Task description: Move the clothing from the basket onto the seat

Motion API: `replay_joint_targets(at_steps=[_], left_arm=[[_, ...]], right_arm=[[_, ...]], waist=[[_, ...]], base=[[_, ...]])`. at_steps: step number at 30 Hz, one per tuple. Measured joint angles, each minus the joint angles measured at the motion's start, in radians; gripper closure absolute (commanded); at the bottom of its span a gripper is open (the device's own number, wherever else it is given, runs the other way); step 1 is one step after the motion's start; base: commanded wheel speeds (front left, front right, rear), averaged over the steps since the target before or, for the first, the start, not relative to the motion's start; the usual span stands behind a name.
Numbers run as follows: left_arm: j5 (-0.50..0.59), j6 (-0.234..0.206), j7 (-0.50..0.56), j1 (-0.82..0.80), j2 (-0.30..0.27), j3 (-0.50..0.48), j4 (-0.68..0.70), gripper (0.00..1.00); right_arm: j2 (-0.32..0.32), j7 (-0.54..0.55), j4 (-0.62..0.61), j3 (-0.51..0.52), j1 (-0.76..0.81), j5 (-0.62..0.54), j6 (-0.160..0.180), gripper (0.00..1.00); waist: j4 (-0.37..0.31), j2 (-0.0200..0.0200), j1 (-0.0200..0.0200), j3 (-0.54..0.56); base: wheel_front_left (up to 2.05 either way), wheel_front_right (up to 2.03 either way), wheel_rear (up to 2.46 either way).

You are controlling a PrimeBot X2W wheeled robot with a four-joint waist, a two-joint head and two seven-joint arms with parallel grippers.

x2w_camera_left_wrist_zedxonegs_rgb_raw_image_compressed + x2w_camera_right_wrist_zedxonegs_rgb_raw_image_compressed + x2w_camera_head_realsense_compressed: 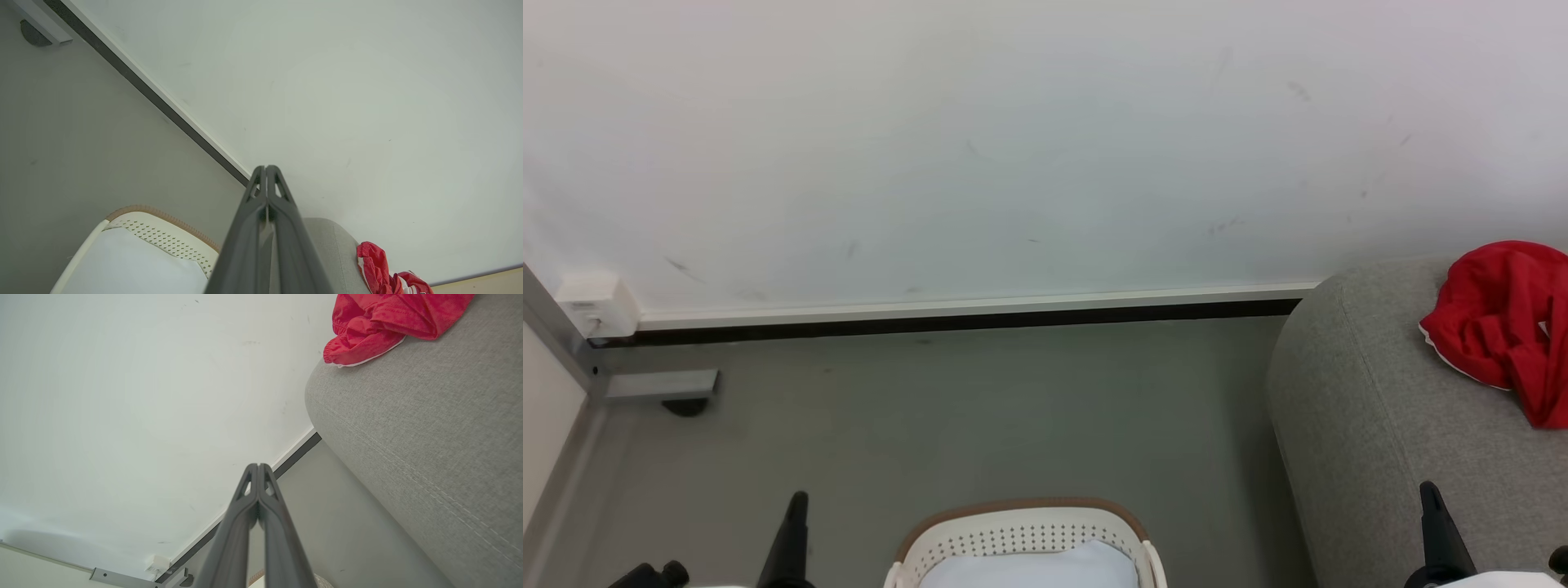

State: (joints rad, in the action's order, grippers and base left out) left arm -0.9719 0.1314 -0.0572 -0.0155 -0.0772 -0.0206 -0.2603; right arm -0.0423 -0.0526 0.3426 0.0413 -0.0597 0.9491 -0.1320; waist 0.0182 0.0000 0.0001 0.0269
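Both grippers are shown with fingers pressed together and nothing held between them. The left gripper [266,168] is kept on the far side of the basket [1023,535] from the seat [1356,425]. The right gripper [258,465] is held up over the seat, and no contact is seen. The clothing [1503,322] is seen as a crumpled red heap edged with thin white trim, laid on top of the seat near its rounded end. The basket, cream with perforated walls and a brown rim, is set on the floor [1013,408] beside the seat, apart from it.
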Motion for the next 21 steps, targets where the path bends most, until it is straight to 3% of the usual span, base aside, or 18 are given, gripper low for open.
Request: replay_joint_targets(at_steps=[21], left_arm=[[-0.236,0.000,0.061,-0.032,0.009,-0.033,0.005,1.00]], right_arm=[[-0.001,0.062,-0.035,0.027,-0.018,0.242,0.000,1.00]], waist=[[-0.005,0.0000,0.0000,-0.009]], base=[[0.00,0.00,0.00]])
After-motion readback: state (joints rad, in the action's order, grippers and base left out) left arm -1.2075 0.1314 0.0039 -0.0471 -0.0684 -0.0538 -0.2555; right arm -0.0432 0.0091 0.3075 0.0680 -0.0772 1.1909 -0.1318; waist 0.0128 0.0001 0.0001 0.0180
